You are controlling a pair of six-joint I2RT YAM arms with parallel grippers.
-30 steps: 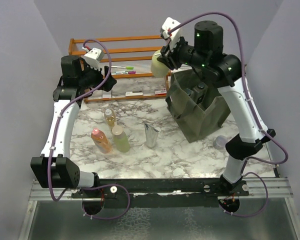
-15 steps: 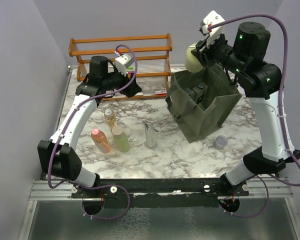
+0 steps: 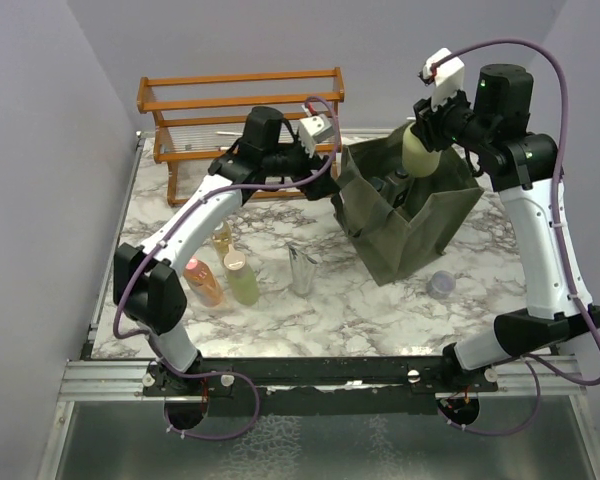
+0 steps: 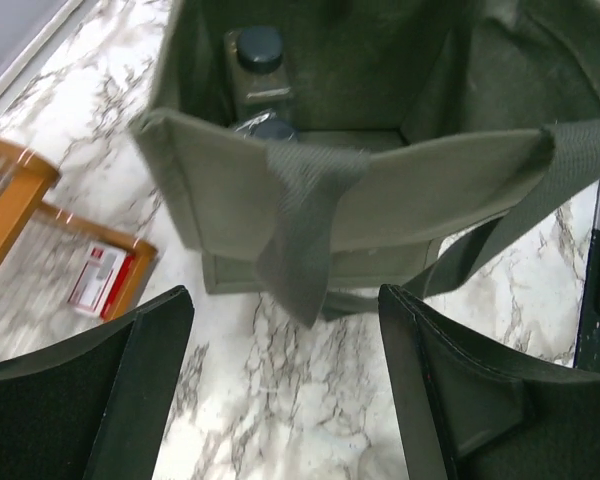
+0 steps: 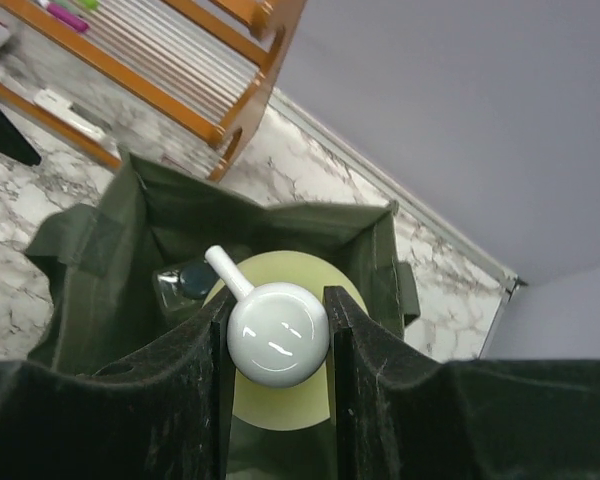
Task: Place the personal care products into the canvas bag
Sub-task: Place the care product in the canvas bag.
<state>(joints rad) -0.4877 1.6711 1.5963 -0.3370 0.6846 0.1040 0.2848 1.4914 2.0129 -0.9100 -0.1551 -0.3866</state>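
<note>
1. Step in hand: loading the pale green pump bottle (image 5: 280, 400) into the canvas bag (image 3: 405, 235), upper right of the top view.
2. Right end effector (image 5: 277, 300) is clenched on the bottle's pump neck, over the bag's open mouth.
3. Left end effector (image 4: 282, 300) is spread and empty, just beside the bag wall.
4. Next, I reckon: lower clear of the rim, then release. After that, the three bottles (image 3: 243, 278) and the silver tube (image 3: 302, 270) on the table (image 3: 360, 310), centre left.

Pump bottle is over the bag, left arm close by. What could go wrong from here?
1. The right fingers pinch the pale green pump bottle only by its white pump head, so it may swing or slip onto the black-capped bottles inside the canvas bag.
2. The bag's loose strap hangs right before the open left fingers; they may snag it and tip the bag.
</note>
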